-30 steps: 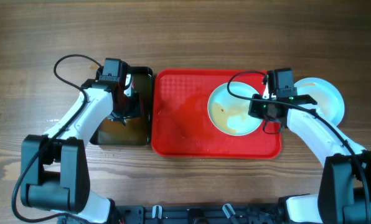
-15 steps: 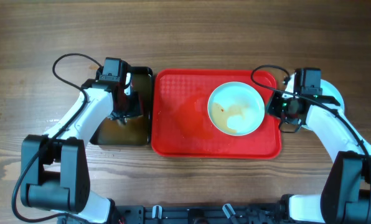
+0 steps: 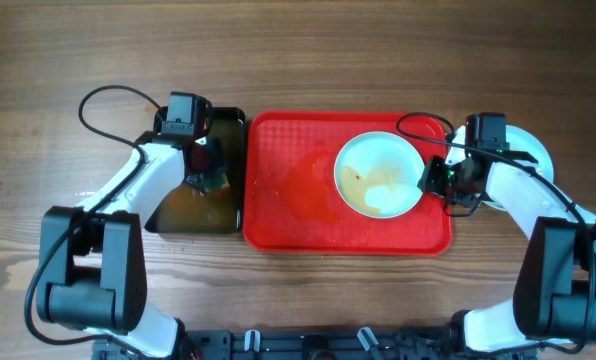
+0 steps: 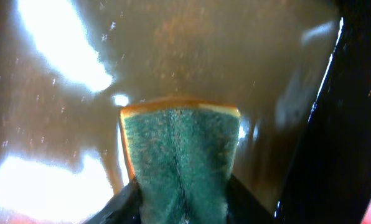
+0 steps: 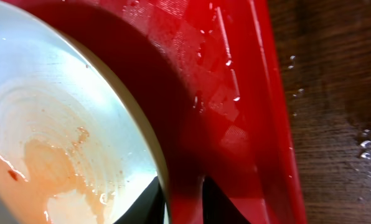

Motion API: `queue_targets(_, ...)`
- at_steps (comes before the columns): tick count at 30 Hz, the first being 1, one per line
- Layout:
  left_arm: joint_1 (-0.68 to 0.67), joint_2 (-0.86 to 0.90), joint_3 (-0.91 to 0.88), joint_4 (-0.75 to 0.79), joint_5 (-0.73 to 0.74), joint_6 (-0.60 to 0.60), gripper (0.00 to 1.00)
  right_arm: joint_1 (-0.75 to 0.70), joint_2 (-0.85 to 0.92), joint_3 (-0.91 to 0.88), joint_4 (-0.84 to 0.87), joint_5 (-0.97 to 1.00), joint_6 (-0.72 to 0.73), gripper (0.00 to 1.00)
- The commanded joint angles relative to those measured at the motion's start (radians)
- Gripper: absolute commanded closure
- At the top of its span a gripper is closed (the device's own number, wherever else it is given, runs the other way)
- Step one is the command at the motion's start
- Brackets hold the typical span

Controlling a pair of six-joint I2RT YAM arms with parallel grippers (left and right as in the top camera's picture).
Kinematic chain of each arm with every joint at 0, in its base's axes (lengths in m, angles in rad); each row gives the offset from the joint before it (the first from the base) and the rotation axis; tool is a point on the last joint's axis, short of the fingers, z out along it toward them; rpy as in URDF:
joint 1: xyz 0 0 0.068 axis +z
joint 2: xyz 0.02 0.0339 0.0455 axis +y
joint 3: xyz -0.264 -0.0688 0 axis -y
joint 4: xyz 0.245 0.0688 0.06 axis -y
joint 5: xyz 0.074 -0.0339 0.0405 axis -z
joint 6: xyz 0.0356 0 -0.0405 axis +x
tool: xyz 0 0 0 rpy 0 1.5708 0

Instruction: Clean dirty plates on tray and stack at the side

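Right wrist view puts the plate (image 5: 61, 124) rim between my fingers: the right end effector (image 5: 185, 199) is part open, one finger over the inner face and the other outside above the tray (image 5: 260, 93), with a gap of red showing, so nothing is gripped yet. I judge the step in hand to be taking this rim. To do it well I want to go deeper onto the lip before closing, because the glaze is wet and smooth and the wall curves shallowly, so a shallow pinch may slide off. Then lift level, clear of the raised tray edge just beside it.

From overhead, the plate (image 3: 378, 175) lies in the right half of the tray (image 3: 288, 200), round, pale bluish-white, with thin orange-brown residue pooled across its floor. The tray is hard red plastic with a textured base and beads of water on it. A second plate (image 3: 533, 150) rests on the wooden bench (image 3: 298, 60) to the right, partly under my arm.

The left end effector (image 3: 203, 175) is closed on the sponge (image 4: 179, 149), green scrub face with a yellow foam edge, over murky brown water in the black bin (image 3: 228, 120). It looks soaked and soft; I expect drips.
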Motion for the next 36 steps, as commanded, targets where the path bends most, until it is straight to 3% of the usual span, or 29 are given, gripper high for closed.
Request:
queue_targets(1, 0.003, 0.033, -0.011, 0.058, -0.005, 0.035, 0.72, 0.007, 0.014, 0.017, 0.004, -0.039, -0.020, 0.80)
queue_targets(5, 0.003, 0.033, -0.011, 0.116, 0.082, 0.122, 0.83, 0.022, 0.014, 0.017, 0.004, -0.039, -0.019, 0.81)
queue_targets(6, 0.003, 0.033, -0.011, 0.117, 0.108, 0.137, 0.95, 0.027, 0.014, 0.017, 0.004, -0.039, -0.020, 0.83)
queue_targets(13, 0.003, 0.033, -0.011, 0.042, 0.111, 0.212, 0.96, 0.028, 0.014, 0.017, -0.003, -0.038, -0.019, 0.89)
queue_targets(14, 0.003, 0.033, -0.011, 0.027, 0.111, 0.222, 0.89, 0.028, 0.014, 0.017, -0.003, -0.038, -0.019, 0.89)
queue_targets(15, 0.003, 0.033, -0.011, 0.018, 0.111, 0.222, 0.73, 0.028, 0.014, 0.017, -0.003, -0.038, -0.019, 0.89)
queue_targets(18, 0.003, 0.033, -0.011, 0.003, 0.111, 0.221, 0.59, 0.028, 0.014, 0.017, -0.005, -0.038, -0.019, 0.92)
queue_targets(22, 0.003, 0.033, -0.011, -0.029, 0.111, 0.221, 0.53, 0.028, 0.014, -0.008, 0.002, -0.038, -0.017, 0.94)
queue_targets(29, 0.003, 0.033, -0.011, -0.049, 0.111, 0.221, 0.52, 0.028, 0.003, -0.030, 0.061, -0.136, -0.069, 0.96)
queue_targets(36, 0.003, 0.033, -0.011, -0.048, 0.111, 0.221, 0.50, 0.028, -0.154, 0.032, 0.155, -0.139, -0.071, 0.96)
